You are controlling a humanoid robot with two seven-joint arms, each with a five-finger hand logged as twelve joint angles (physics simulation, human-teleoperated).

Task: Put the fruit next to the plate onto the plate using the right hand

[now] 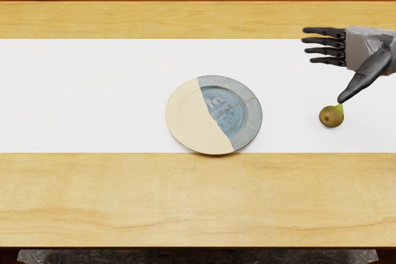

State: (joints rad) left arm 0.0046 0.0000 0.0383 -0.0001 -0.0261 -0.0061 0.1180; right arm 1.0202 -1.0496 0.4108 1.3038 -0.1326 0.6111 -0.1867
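Observation:
A small green-brown pear point(331, 116) lies on the white runner, to the right of the plate point(192, 119). The plate is round, half cream and half blue-grey, and nothing lies on it. My right hand point(334, 60) comes in from the right edge, above and slightly right of the pear. Its four fingers point(322, 46) stretch out flat to the left and hold nothing. The thumb point(362, 81) points down, its tip just over the pear's stem. The left arm does not show.
A white runner point(93, 97) crosses the wooden table point(185, 196) from left to right. An orange wall stands behind the table's far edge.

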